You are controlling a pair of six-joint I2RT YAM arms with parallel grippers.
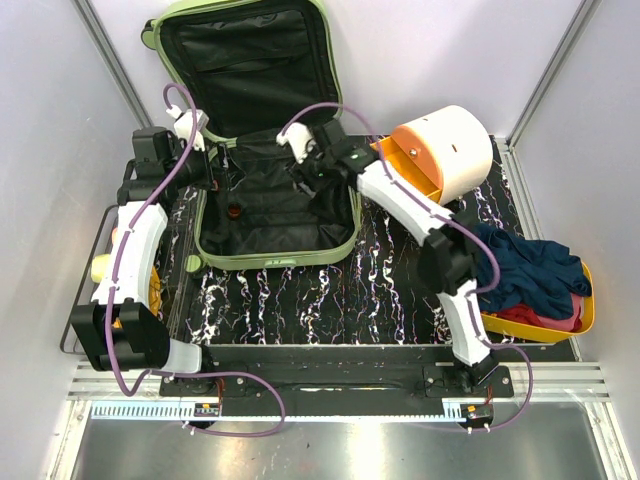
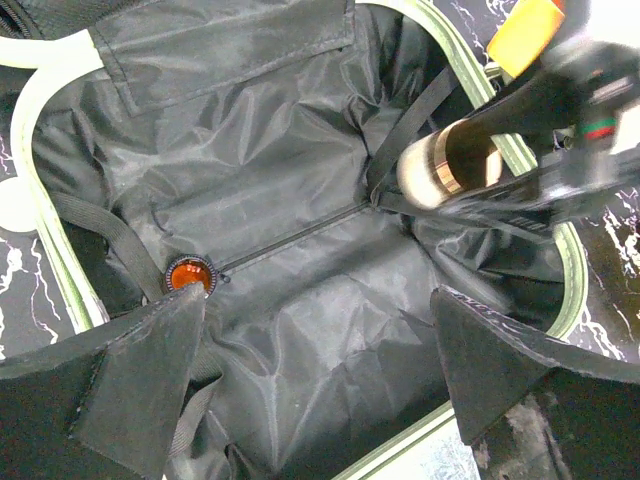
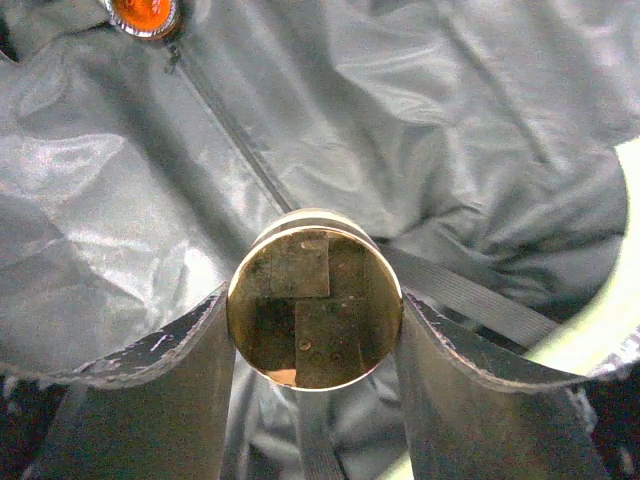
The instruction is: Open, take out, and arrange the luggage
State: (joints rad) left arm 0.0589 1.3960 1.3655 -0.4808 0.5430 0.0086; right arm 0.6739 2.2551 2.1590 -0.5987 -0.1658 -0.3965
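The pale-green luggage (image 1: pixel 275 258) lies open at the back of the table, with its lid (image 1: pixel 250 60) standing against the rear wall and black lining showing. My right gripper (image 3: pixel 314 335) is over the open shell and shut on a round, shiny-bottomed cylinder (image 3: pixel 314 300). The cylinder also shows in the left wrist view (image 2: pixel 445 170). My left gripper (image 2: pixel 320 370) hovers open and empty over the shell's left part. A small orange-capped item (image 2: pixel 187 272) lies on the lining by the zip, beside my left finger (image 2: pixel 140 380).
A white drum with an orange inside (image 1: pixel 445 150) lies on its side right of the luggage. A yellow-orange tray (image 1: pixel 585 315) at the right edge holds dark blue and red clothes (image 1: pixel 530 265). A wire rack with pale items (image 1: pixel 100 268) sits at the left edge.
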